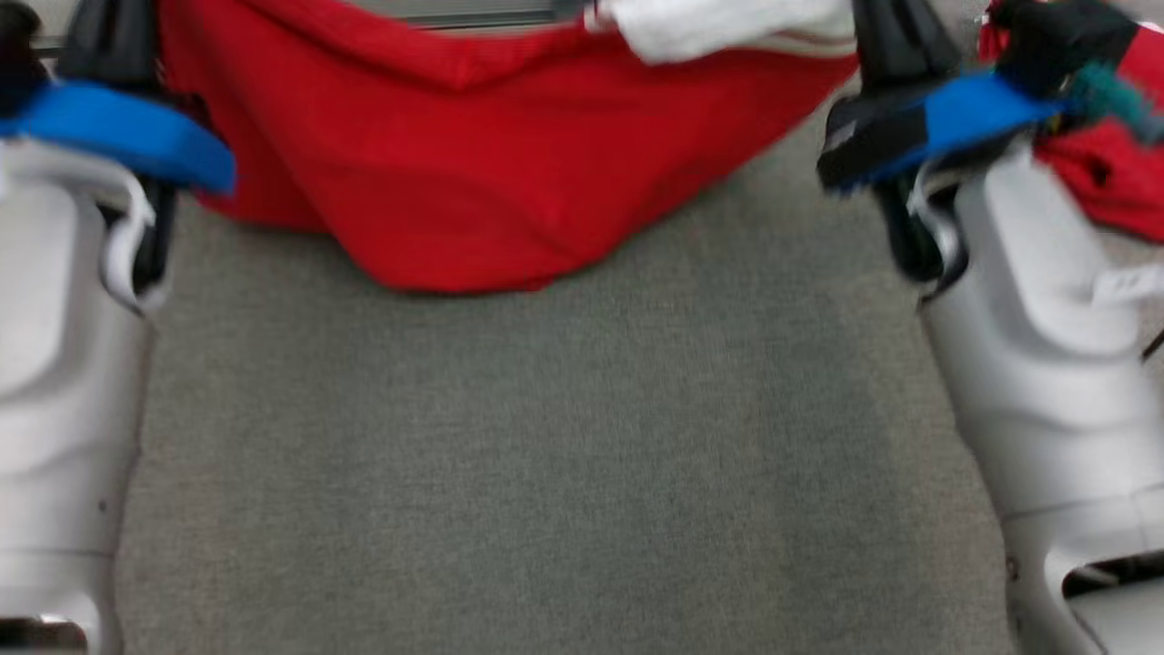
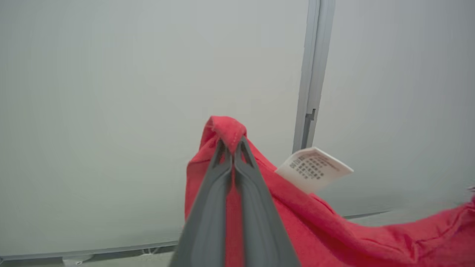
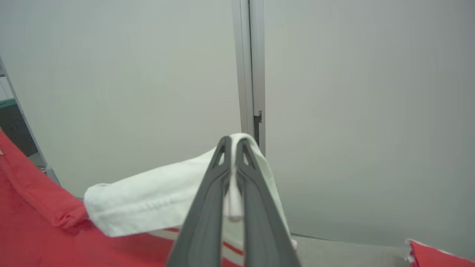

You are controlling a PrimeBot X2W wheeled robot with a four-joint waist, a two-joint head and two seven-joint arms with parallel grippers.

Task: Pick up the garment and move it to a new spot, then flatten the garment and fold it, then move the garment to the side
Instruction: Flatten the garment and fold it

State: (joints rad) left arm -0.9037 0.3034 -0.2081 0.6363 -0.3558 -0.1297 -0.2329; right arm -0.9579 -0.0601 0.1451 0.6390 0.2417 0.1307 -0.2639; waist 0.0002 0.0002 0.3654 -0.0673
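Garment (image 1: 473,182) hangs between left tool (image 2: 233,144) and right tool (image 3: 233,142), each clamped on its edge.

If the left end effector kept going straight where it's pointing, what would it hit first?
Past the red garment pinched in it, the left end effector points at the pale wall panel, just left of the metal strip. Nothing else seems between; distance is unclear.

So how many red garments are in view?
2. The red fabric garment hangs from the left gripper and right gripper; a red cloth heap lies at the right. More may be hidden.
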